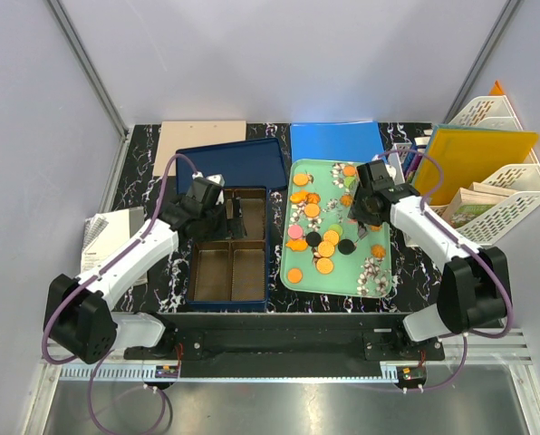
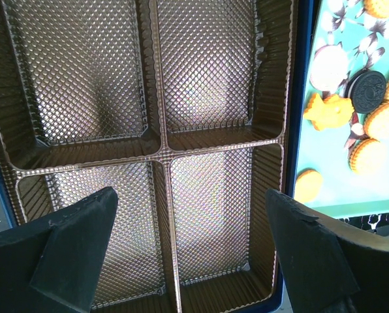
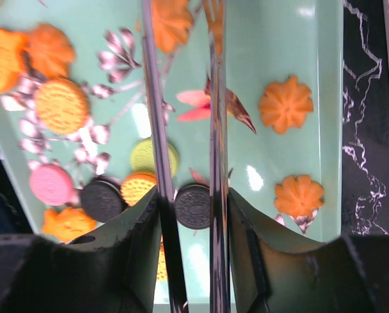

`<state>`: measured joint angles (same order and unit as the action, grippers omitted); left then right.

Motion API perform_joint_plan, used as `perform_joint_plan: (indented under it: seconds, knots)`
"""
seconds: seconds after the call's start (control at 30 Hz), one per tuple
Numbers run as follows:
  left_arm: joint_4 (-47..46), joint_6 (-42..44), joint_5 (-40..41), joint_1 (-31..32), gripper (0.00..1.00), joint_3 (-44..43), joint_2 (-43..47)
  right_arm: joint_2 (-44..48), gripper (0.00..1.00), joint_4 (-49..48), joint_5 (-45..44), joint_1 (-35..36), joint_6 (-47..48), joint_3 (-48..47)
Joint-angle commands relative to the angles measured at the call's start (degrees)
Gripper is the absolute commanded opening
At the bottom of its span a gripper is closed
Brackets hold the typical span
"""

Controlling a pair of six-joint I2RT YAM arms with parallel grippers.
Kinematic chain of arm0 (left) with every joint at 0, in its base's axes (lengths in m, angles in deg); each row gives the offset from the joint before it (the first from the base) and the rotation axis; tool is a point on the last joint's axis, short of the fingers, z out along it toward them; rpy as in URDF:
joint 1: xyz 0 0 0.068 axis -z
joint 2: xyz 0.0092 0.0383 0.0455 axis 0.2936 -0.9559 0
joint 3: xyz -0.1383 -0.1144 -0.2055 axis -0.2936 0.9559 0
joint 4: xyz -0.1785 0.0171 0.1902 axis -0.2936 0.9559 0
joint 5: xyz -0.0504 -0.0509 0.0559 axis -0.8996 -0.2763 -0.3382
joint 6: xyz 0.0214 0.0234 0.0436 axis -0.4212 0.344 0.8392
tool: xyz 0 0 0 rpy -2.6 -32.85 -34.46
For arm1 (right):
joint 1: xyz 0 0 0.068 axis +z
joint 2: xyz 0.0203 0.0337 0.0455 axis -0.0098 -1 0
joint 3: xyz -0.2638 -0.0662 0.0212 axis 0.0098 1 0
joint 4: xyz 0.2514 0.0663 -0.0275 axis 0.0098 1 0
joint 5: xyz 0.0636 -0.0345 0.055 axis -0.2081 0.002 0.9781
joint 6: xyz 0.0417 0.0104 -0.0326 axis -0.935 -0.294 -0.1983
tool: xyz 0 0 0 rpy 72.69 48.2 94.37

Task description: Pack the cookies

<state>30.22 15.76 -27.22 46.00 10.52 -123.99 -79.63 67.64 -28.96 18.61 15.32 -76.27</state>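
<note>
The cookies (image 1: pixel 317 237) lie scattered on the mint-green tray (image 1: pixel 380 283), mostly orange, with pink, green and black ones among them. My right gripper (image 1: pixel 364 214) hovers over the tray, shut on metal tongs (image 3: pixel 215 98). The tongs' two arms straddle a black cookie (image 3: pixel 193 206). An orange cookie (image 3: pixel 171 23) sits at their tips; I cannot tell if it is pinched. My left gripper (image 1: pixel 211 205) is open and empty above the brown four-compartment insert (image 2: pixel 201 98), which holds no cookies. Several cookies (image 2: pixel 377 120) show at the right edge of the left wrist view.
The insert sits in a blue box (image 1: pixel 265 263), with its blue lid (image 1: pixel 229 163) behind it. A blue folder (image 1: pixel 335 142) and a tan board (image 1: pixel 200 136) lie at the back. White file racks (image 1: pixel 487 181) stand at the right. Papers (image 1: pixel 107 231) lie at the left.
</note>
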Motion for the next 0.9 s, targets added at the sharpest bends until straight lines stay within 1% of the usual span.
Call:
perform_joint_plan:
  seconds: [0.0, 0.27, 0.37, 0.43, 0.73, 0.87]
  knots:
    - [-1.79, -0.75, -1.97, 0.25, 0.99, -1.47, -0.51, 2.75, 0.47, 2.00, 0.41, -0.11, -1.72, -3.04]
    - [-2.05, -1.10, -2.85, 0.16, 0.99, -0.77, -0.42, 3.54, 0.47, 2.00, 1.90, -0.03, -2.86, -0.84]
    - [-2.05, -1.19, -2.94, 0.16, 0.99, -0.42, -0.07, 3.54, 0.47, 1.13, 4.27, -0.03, -4.44, 0.13]
    - [-2.14, -1.28, -3.11, 0.16, 0.99, -0.07, 0.28, 3.54, 0.48, -0.19, 6.12, -0.11, -5.32, 1.27]
    - [-2.05, -1.19, -3.29, 0.25, 0.99, 1.51, 1.86, -0.94, 0.51, -2.83, 7.88, -0.11, -7.52, 6.19]
    - [-2.05, -1.37, -3.37, 0.25, 0.99, 2.22, 2.83, -1.29, 0.47, -4.32, 10.16, -0.11, -8.67, 8.12]
